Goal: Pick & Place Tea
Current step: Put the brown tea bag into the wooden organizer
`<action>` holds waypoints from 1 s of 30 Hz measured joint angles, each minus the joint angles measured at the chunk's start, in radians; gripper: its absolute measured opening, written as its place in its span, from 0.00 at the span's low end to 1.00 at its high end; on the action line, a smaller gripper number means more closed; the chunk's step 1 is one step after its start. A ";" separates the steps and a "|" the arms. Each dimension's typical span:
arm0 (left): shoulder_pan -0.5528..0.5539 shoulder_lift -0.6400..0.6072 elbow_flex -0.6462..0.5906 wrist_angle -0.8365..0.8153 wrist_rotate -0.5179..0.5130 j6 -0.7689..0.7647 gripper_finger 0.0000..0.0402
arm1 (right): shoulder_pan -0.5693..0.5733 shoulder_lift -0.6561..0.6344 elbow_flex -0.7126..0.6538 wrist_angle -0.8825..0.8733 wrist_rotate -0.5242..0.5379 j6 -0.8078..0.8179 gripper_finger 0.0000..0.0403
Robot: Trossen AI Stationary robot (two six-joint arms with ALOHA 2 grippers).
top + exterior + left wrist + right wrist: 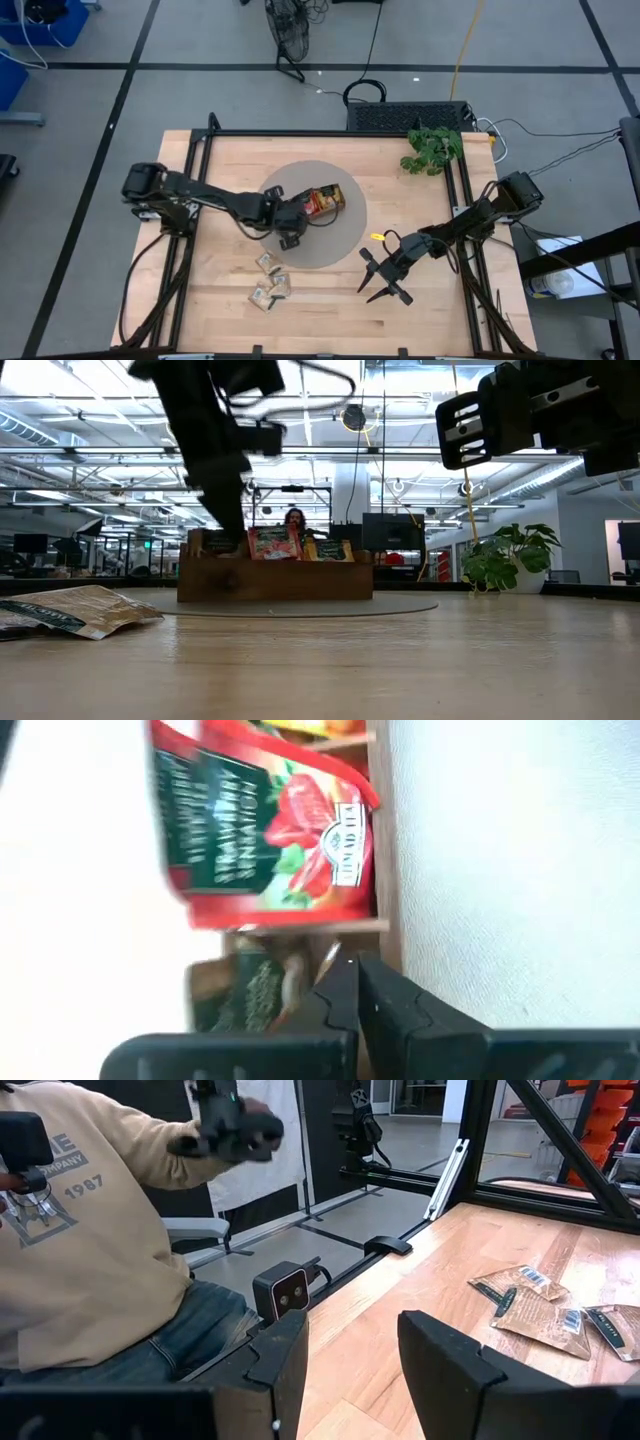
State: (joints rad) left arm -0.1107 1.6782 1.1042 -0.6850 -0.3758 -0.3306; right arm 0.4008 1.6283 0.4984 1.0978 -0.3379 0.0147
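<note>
Right at the near end of the wooden tray [322, 203], your left gripper [290, 226] sits clenched with nothing visible between its tips; its wrist view shows the dark fingers [375, 1005] pressed together just beside the tray wall, with a red sachet [265, 835] standing in the compartment ahead of them and a darker sachet tucked in the next compartment. The tea still to move is the small cluster of beige sachets [271, 280] lying flat on the counter [430, 310], a short way behind and below that gripper, toward the front edge. Your right gripper [385, 275] hovers released over bare wood, jaws apart, well off to the side of the cluster; from its wrist camera the sachets [545, 1308] lie ahead and across the counter. So the left arm is the nearer one, I judge: pull it back from the tray, open, and come down on the closest sachet. They overlap, so take care to pinch one edge only.
</note>
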 joint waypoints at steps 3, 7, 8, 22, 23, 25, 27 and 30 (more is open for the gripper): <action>-0.028 -0.068 0.001 -0.010 0.001 -0.032 0.01 | 0.000 0.000 0.000 -0.004 0.000 0.000 0.35; -0.083 -0.121 -0.001 -0.021 0.167 -0.190 0.06 | 0.000 0.000 0.000 -0.015 0.000 0.000 0.35; -0.107 -0.124 -0.001 -0.021 0.200 -0.231 0.09 | 0.000 0.000 0.000 -0.020 0.000 0.002 0.35; -0.416 0.025 -0.004 -0.121 0.043 -0.537 0.54 | 0.000 0.000 0.000 -0.010 0.000 0.001 0.35; -0.415 0.037 -0.004 -0.127 0.040 -0.537 0.54 | 0.000 0.000 0.000 -0.010 0.000 0.000 0.35; -0.403 0.049 -0.004 -0.129 0.023 -0.499 0.55 | 0.000 0.000 0.000 -0.009 0.000 0.000 0.35; -0.386 0.050 -0.004 -0.124 -0.020 -0.448 0.54 | 0.000 0.000 0.000 -0.008 0.000 0.000 0.35; -0.350 0.049 -0.004 -0.118 -0.109 -0.360 0.51 | 0.000 0.000 0.000 -0.008 0.000 0.000 0.35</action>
State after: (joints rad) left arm -0.4602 1.7267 1.1004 -0.8028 -0.4852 -0.6902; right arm 0.4007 1.6279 0.4984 1.0901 -0.3378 0.0151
